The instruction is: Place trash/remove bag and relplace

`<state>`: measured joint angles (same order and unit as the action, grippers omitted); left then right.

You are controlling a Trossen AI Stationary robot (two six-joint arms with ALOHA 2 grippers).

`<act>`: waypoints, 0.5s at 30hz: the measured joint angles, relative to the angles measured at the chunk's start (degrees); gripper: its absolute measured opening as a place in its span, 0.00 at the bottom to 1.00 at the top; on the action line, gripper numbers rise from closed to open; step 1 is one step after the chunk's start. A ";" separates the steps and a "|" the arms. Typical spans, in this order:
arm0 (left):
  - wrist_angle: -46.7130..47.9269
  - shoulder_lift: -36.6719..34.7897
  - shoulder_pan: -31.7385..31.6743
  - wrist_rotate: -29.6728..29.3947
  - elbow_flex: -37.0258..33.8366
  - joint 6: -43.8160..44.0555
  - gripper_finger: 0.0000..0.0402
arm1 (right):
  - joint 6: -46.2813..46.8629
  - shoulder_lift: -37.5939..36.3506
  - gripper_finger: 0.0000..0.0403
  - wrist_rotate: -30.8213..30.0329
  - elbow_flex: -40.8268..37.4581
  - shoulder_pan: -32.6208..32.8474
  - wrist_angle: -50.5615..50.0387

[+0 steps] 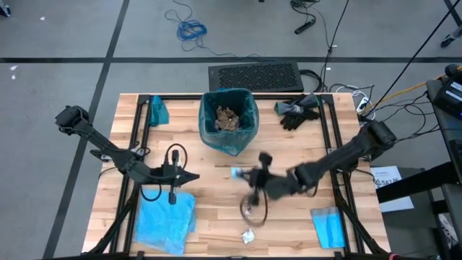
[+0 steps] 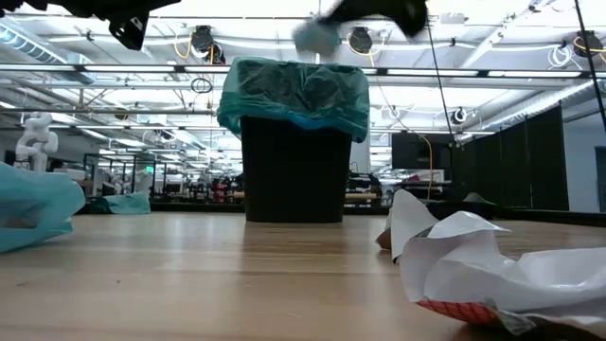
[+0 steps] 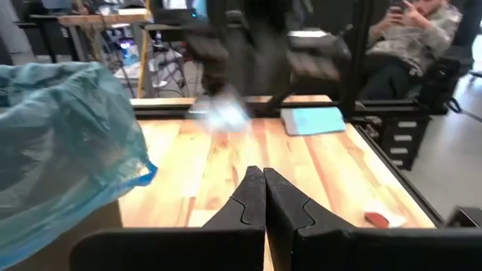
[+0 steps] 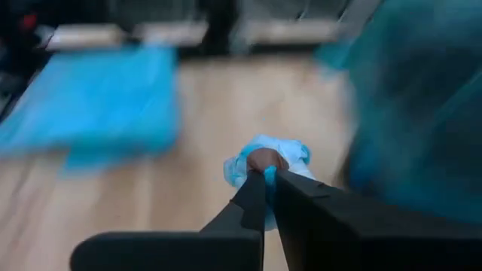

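The black bin [image 1: 229, 121] stands at the table's far middle, lined with the dark teal bag [image 2: 294, 90]; brown paper wads [image 1: 228, 118] lie inside. My right gripper [image 4: 265, 175], reaching in from the table's right, is shut on a white and blue wrapper [image 1: 237, 172] just in front of the bin and above its rim height. My left gripper [image 3: 263, 179] is shut on nothing, left of the wrapper over the table's middle. Another white wrapper [image 1: 247, 235] lies near the table's near edge. The sky-blue bag [image 1: 166, 217] lies flat at the near left. My right gripper pinches the crumpled wrapper [image 4: 260, 159] between its two fingers, at their free ends. The fingers come roughly level from the table's right. The wrapper [image 2: 315, 36] is lifted clear of the table, bunched around and just beyond the fingertips.
Black gloves [image 1: 297, 110] lie right of the bin and a teal scrap [image 1: 157, 110] lies to its left. A small blue folded cloth [image 1: 328, 225] sits at the near right. A person [image 3: 410, 34] sits beyond the table's right side. Bare wood lies between the bin and the near edge.
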<state>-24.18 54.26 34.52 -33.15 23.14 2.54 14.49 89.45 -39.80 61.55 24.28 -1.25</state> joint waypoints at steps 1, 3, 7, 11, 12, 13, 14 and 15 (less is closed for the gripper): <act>0.29 0.00 0.00 0.51 0.01 0.06 0.00 | -3.21 -0.99 0.00 -0.39 1.62 -1.52 0.22; 1.07 0.00 -0.01 1.43 0.02 0.07 0.00 | -8.23 -2.34 0.00 -0.43 4.45 -4.71 0.28; 1.44 0.00 0.00 1.95 0.02 -0.29 0.00 | -12.04 -2.95 0.00 1.37 8.47 -11.81 -1.40; 2.88 0.00 0.00 3.03 0.03 -0.35 0.00 | -11.32 -2.75 0.00 6.67 9.45 -19.39 -1.61; 2.76 0.00 0.00 3.05 0.04 -0.35 0.00 | -10.50 -2.66 0.00 7.48 9.45 -21.13 -1.83; 2.77 0.00 0.00 3.09 0.04 -0.37 0.00 | -9.74 -2.57 0.00 8.52 9.43 -22.81 -1.93; 3.03 -0.02 0.00 3.26 0.04 -0.37 0.00 | -9.11 -2.50 0.00 9.72 9.43 -24.39 -1.77; 3.41 -0.01 -0.01 3.69 0.04 -0.36 0.00 | -8.44 -2.47 0.00 10.80 9.43 -25.87 -1.48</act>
<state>-20.77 54.25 34.51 -29.47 23.18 2.18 6.04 86.98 -29.00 70.98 -1.59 -2.73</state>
